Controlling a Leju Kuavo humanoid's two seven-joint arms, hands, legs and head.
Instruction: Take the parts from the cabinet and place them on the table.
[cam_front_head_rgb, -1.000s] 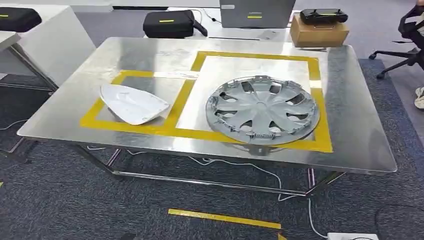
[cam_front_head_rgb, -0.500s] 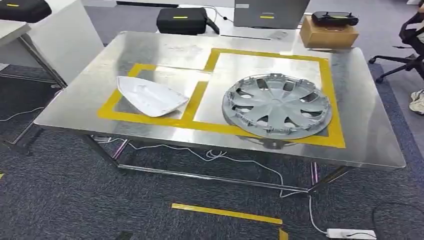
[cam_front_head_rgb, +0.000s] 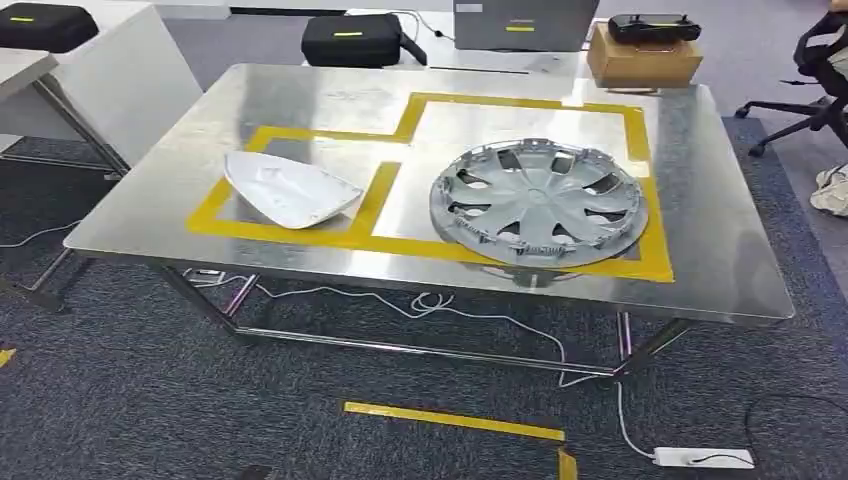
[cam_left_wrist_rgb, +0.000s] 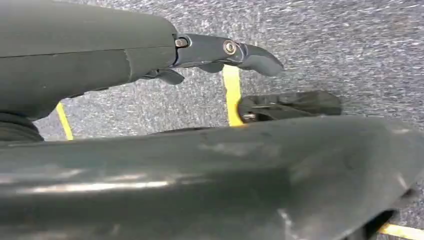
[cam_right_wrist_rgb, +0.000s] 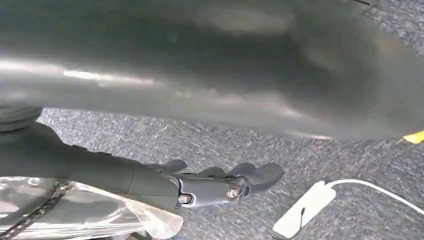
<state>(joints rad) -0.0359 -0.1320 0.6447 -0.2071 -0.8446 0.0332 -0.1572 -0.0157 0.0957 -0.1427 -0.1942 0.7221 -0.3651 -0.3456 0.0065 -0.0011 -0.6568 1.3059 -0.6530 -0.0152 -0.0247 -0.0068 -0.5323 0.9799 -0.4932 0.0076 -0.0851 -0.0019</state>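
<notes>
**Inspector:** Standing off from the steel table (cam_front_head_rgb: 150, 215), the robot looks down on two parts already laid inside the yellow tape outlines (cam_front_head_rgb: 395, 185): a white shell-shaped cover (cam_front_head_rgb: 290, 190) in the smaller outline, a grey wheel cover (cam_front_head_rgb: 538, 202) in the larger.

**Supervisor:** Placement in order?

**Inspector:** The white cover sits within its outline. The wheel cover's near rim lies on or over the front tape line; it counts as a marginal fit.

**Supervisor:** Hands?

**Inspector:** Both hang over the carpet. The left hand (cam_left_wrist_rgb: 200, 55) has its fingers (cam_left_wrist_rgb: 255, 57) held loosely straight, with nothing in them. The right hand (cam_right_wrist_rgb: 200, 185) is likewise extended and carries nothing. A clear plastic sheet (cam_right_wrist_rgb: 100, 215) shows beside the right wrist; what it belongs to cannot be told.

**Supervisor:** Hazards?

**Inspector:** Chiefly underfoot. A white cable (cam_front_head_rgb: 480, 320) trails beneath the table to a power strip (cam_front_head_rgb: 703, 459) on the carpet, near the robot's right side. A step or turn that way could snag it. A knock against the table edge could also shift the wheel cover further across its line. Whether parts remain in the cabinet cannot be judged from these views.
</notes>
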